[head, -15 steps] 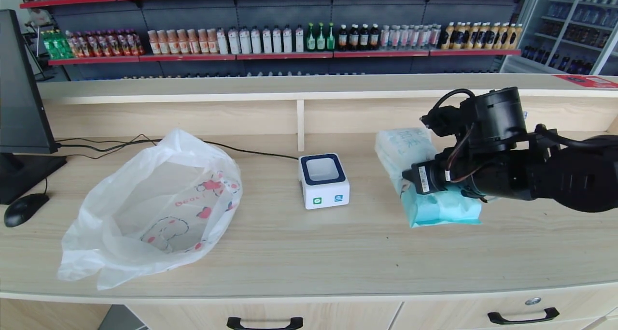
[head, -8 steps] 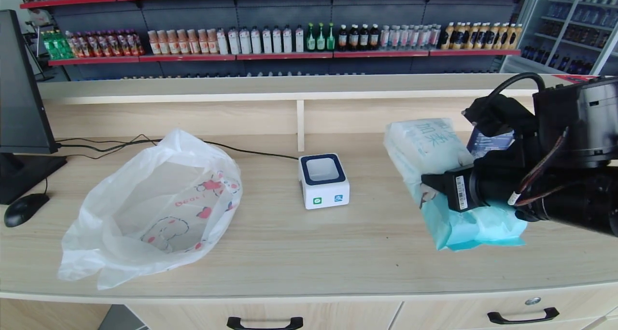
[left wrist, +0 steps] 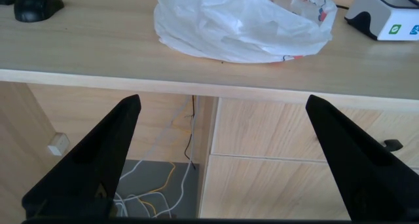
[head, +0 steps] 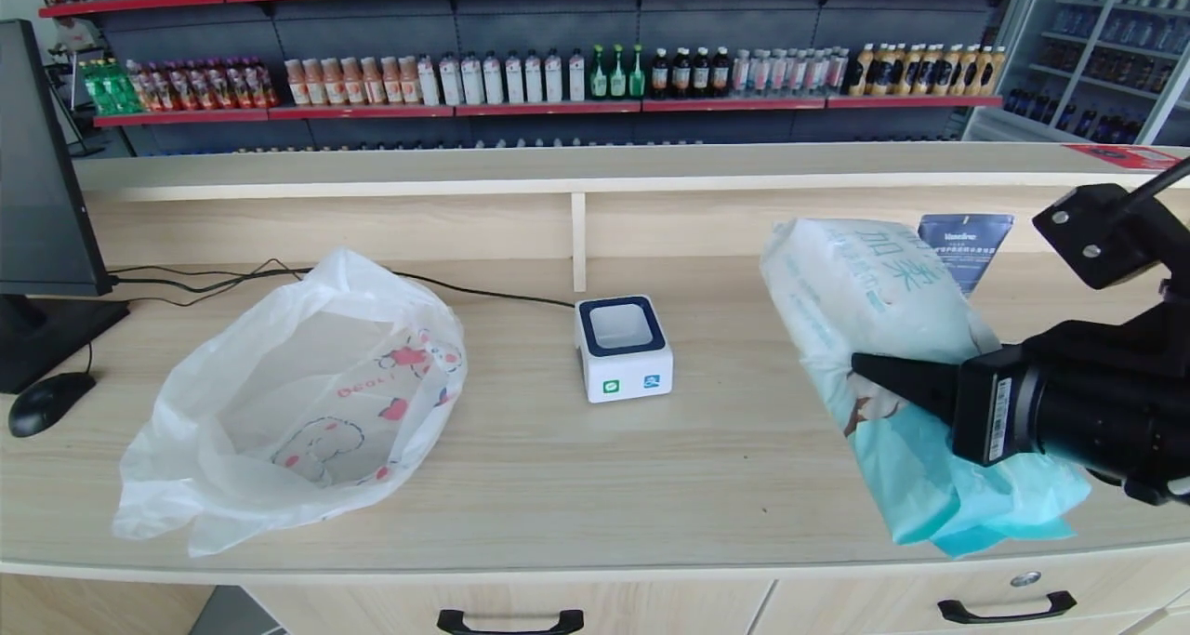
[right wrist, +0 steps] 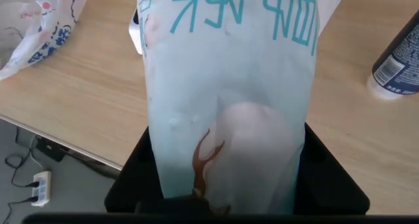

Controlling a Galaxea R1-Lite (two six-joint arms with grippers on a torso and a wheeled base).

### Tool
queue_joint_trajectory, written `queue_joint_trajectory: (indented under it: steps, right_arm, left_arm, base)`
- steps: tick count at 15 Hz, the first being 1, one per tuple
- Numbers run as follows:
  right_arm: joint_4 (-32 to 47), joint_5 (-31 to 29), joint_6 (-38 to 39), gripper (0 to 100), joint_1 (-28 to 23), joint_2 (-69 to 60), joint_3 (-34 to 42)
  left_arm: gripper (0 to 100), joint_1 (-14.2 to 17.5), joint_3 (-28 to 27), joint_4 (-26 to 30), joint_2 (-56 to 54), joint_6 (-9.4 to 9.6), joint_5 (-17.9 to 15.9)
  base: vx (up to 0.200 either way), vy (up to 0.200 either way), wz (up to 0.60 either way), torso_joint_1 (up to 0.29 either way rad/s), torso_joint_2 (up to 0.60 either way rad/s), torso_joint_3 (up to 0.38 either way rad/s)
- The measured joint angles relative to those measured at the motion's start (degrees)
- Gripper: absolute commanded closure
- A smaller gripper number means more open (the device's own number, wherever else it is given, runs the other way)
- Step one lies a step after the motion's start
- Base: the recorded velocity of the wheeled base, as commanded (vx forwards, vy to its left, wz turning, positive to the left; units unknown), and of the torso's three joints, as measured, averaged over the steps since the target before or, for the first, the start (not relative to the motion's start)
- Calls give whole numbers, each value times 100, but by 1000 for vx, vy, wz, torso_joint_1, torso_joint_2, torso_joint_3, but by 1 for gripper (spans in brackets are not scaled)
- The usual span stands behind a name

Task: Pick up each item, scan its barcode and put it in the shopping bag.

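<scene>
Head view: the right gripper (head: 894,382) clamps the tissue pack (head: 855,291) above the right front corner of the counter (head: 558,486), we think bound for the scanner (head: 623,347); left wrist view: the left gripper (left wrist: 222,105) hangs wide open below the front edge; right wrist view: the tissue pack sits between the jaws.

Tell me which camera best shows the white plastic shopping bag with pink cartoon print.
The head view: the whole white plastic shopping bag lies on the light wooden counter, its open mouth facing the camera. The left wrist view sees the bag side-on from low, opening hidden. The right wrist view catches a printed edge.
</scene>
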Motion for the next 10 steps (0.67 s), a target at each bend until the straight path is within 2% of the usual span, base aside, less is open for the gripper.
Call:
queue_joint_trajectory:
  steps: [2,4,7,8,10]
  right_arm:
    - [-429,161,380,100,223,-50,305]
    - [-1117,257,1011,100,719,-60,685]
    - [-2781,388,2094,100,1532,67,1378]
    - [-3129,524,2398,100,1679,155,1573]
    - [-3391,1282,3149,100,1805,268,1747]
  left_arm:
    - [0,0,0,0,0,0,0]
    - [0,0,0,0,0,-2,0]
    - [0,5,0,0,0,0,0]
    - [0,0,0,-2,0,0,0]
    - [0,0,0,0,0,0,0]
  base:
    - [0,0,0,0,0,0]
    - [0,0,0,0,0,0]
    - [0,0,0,0,0,0]
    - [0,0,0,0,0,0]
    - [0,0,0,0,0,0]
